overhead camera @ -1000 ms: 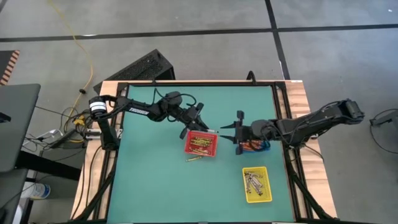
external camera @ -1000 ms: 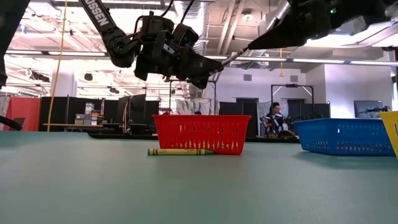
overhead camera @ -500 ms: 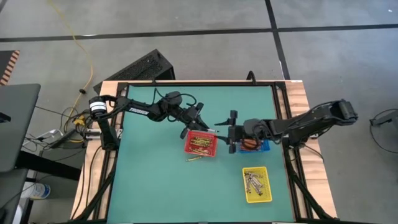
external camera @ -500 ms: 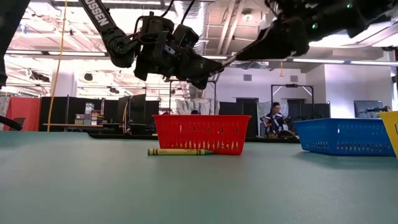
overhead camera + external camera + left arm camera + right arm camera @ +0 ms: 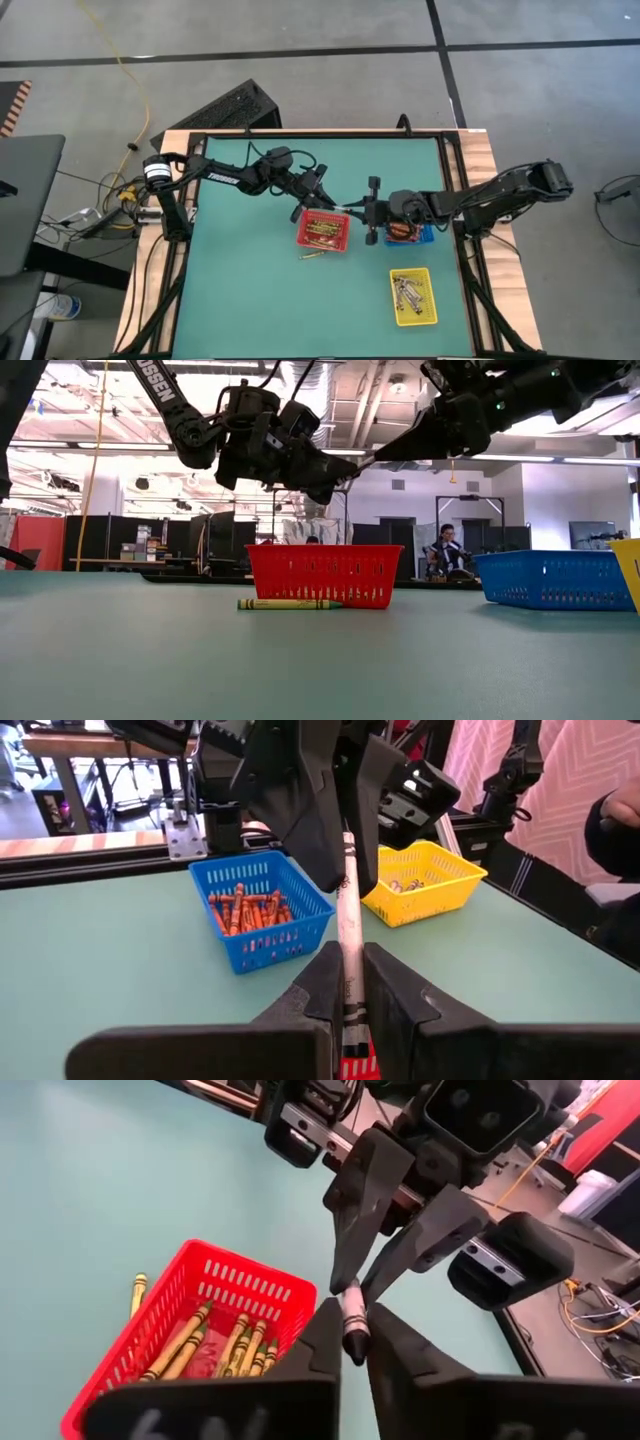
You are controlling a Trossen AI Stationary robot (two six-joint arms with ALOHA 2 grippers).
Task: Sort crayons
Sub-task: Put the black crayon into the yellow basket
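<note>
A grey-white crayon [image 5: 347, 935] with dark bands hangs level in the air above the far edge of the red tray [image 5: 322, 231]. My left gripper is shut on it from the table's left, my right gripper [image 5: 356, 208] is closing on it from the right. In the low view the crayon [image 5: 363, 461] spans the short gap between them. The red tray holds several yellowish crayons [image 5: 228, 1342]. One more crayon [image 5: 285, 603] lies on the mat by the tray's near side. My left gripper pinches the crayon's near half [image 5: 348, 982] between its two fingers. It comes level from the table's left, and the crayon sticks out ahead along the fingers, clear of everything below. My right gripper is closing on the crayon's free end [image 5: 351, 1316] between its two fingertips, coming from the table's right and slanting slightly down. The fingers lie in line with the crayon. Only that end is between them.
A blue tray [image 5: 407, 234] of orange-red crayons sits under my right arm. A yellow tray [image 5: 414, 297] with grey crayons stands nearer the front right. The mat's left and near parts are bare. A person shows in the room beyond the table.
My right gripper has gone toward the table's left and slightly down, up to the crayon that my left gripper holds out, and is closing on its free end. My left gripper and the crayon have kept still.
</note>
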